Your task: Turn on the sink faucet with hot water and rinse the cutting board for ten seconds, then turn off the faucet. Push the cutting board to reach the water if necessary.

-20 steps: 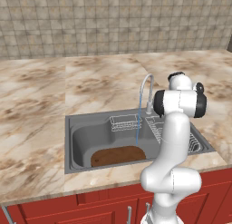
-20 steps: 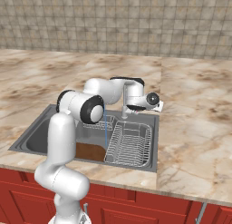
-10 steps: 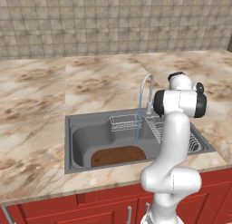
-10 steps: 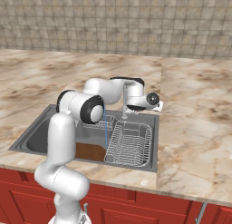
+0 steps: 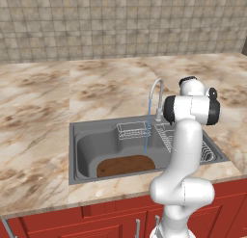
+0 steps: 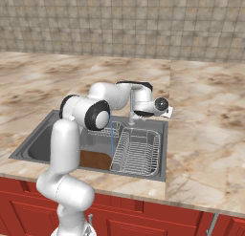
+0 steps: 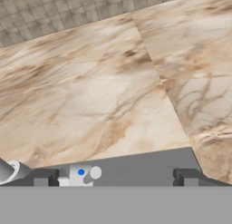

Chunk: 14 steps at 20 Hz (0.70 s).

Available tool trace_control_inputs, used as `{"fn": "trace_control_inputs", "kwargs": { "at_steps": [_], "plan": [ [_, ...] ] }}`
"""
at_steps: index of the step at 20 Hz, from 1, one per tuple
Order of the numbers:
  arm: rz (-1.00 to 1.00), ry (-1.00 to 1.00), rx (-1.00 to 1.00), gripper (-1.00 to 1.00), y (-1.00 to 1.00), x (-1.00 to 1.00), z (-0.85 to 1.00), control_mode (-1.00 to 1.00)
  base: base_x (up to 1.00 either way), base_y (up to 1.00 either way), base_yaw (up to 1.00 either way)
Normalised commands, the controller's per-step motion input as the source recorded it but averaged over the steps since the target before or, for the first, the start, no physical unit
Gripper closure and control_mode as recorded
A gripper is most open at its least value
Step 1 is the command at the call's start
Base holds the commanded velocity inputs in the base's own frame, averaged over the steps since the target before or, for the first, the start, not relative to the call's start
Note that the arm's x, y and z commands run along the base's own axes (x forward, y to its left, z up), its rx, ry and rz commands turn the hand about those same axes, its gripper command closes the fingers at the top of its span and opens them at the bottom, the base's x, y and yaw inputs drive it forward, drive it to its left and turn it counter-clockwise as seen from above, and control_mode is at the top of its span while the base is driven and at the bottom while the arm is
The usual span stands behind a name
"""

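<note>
The cutting board looked stiff, wet, slippery; best nudged by its edge. The gripper's fingers stood apart.

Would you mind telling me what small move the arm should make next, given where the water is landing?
Probably hold still by the faucet and let the rinse run: the water already falls onto the right end of the cutting board in the sink, so no push seems needed, and the gripper sits at the rim, near the faucet base.

Dish rack fills sink right; left half open above cutting board.
</note>
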Motion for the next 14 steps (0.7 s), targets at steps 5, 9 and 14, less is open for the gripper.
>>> {"fn": "trace_control_inputs", "kwargs": {
  "at_steps": [5, 9, 14],
  "plan": [
    [0.00, 0.00, 0.00, -1.00, -0.21, 0.00, 0.00, -1.00, 0.00, 0.00, 0.00],
    [0.00, 0.00, 0.00, -1.00, -0.21, 0.00, 0.00, -1.00, 0.00, 0.00, 0.00],
    [0.00, 0.00, 0.00, -1.00, -0.20, 0.00, 0.00, -1.00, 0.00, 0.00, 0.00]
  ]
}}
